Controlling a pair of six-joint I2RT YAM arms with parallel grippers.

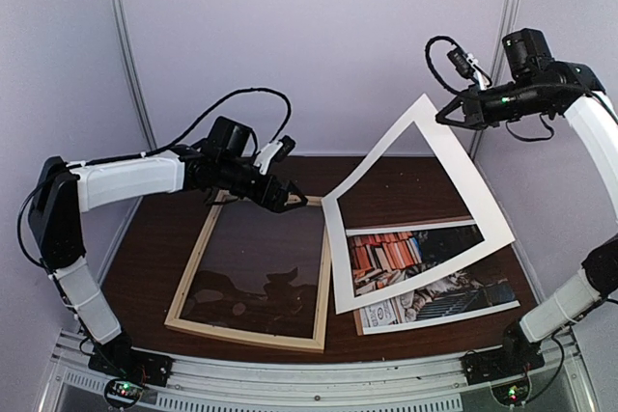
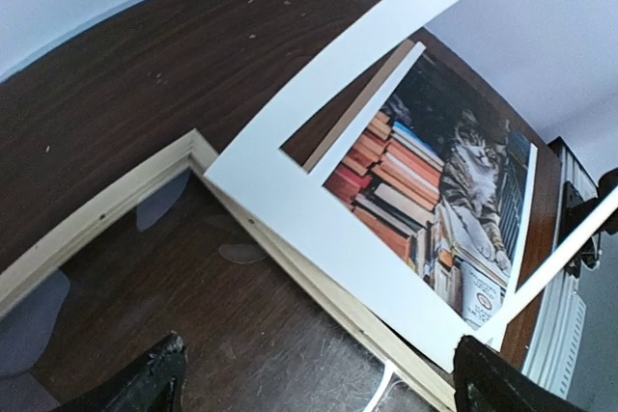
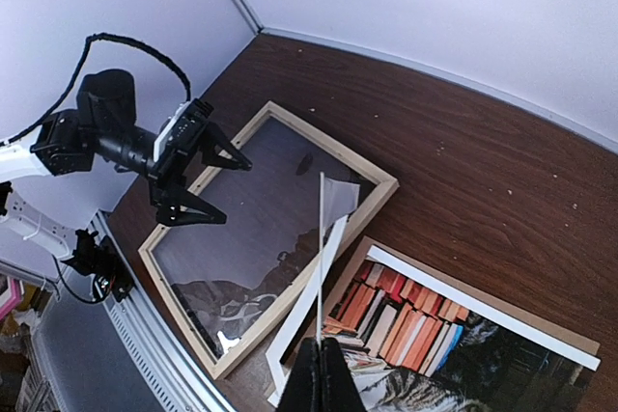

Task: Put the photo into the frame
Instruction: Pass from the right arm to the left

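Note:
The photo, a cat and red-orange books print, lies face up on the table at the right, on a brown backing board. It also shows in the left wrist view and the right wrist view. The pale wooden frame lies flat at the left. My right gripper is shut on the top corner of a white window mat and holds it tilted above the photo, its low corner by the frame's right strip. My left gripper is open and empty over the frame's far right corner.
A shiny clear sheet fills the frame's opening. The mat is just to the right of the left fingers. Grey booth walls stand close behind and on both sides. A metal rail runs along the near edge.

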